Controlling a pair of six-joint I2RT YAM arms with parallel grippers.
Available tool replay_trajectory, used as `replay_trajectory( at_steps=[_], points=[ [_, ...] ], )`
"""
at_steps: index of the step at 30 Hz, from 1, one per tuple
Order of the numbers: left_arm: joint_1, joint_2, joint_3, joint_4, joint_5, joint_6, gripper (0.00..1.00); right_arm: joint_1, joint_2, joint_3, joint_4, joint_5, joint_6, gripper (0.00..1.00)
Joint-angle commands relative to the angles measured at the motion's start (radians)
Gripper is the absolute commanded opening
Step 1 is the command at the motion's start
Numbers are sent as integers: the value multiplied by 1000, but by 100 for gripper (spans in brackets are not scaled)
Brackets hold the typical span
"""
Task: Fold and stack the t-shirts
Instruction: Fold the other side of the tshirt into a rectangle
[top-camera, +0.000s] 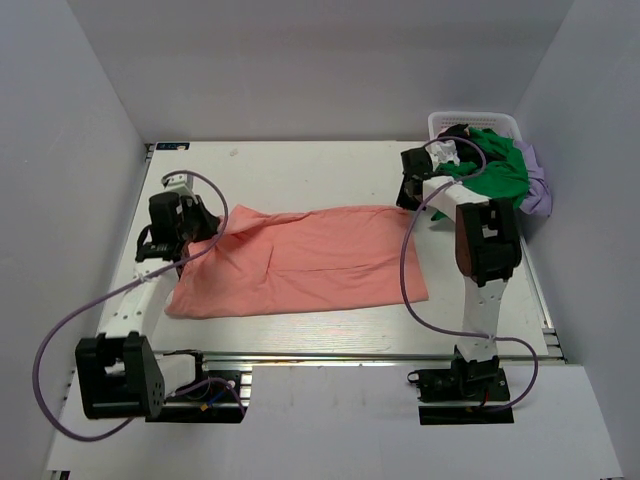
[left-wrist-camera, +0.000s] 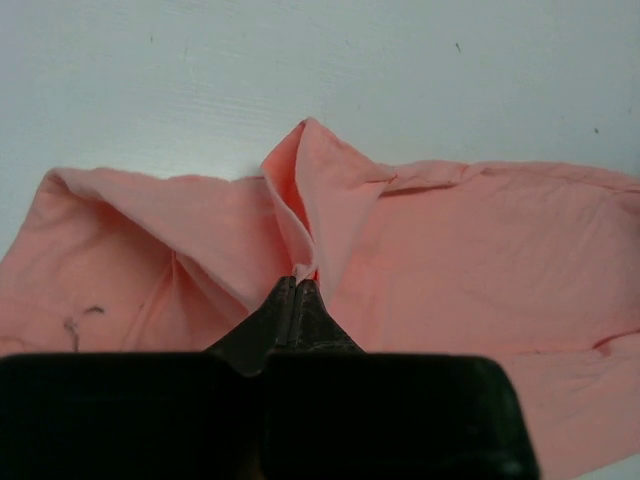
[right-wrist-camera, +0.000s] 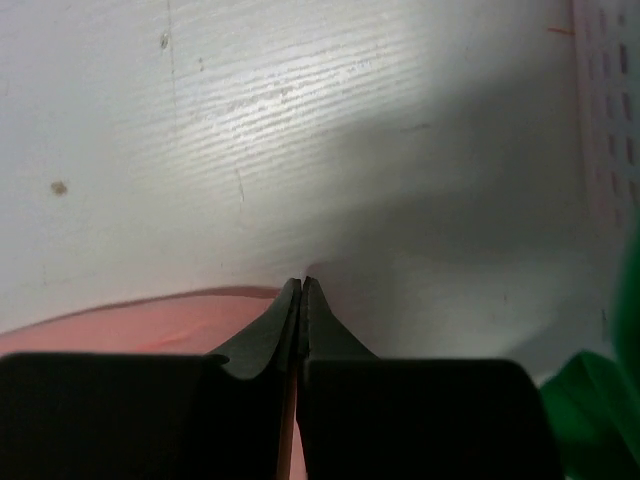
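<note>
Arms (top-camera: 482, 262) both stretch forward over the bench (top-camera: 300, 170); the left tool (left-wrist-camera: 298, 281) pinches a raised fold of the salmon-pink t-shirt (top-camera: 310, 260) spread mid-bench, and the right tool (right-wrist-camera: 302, 282) is closed at its far-right corner, hold unclear.

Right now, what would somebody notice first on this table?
A big salmon-pink t-shirt lies spread across the middle of the table, with the left pincer pinching its left end and the right pincer shut on its far right corner. At the back right, a bright green t-shirt spills out of a white basket.
</note>
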Motion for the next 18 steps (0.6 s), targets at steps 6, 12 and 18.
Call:
replay_trajectory(
  at_steps=[6,12,18],
  points=[
    [-3,-213,-98,-105,-52,-71,0,5,-250,-161,63,49,-34,0],
    [-3,-306,-137,-260,-170,-166,0,1,-356,-257,37,61,-22,0],
    [-3,-401,-128,-484,-340,-295,0,-2,-428,-316,-20,67,20,0]
  ],
)
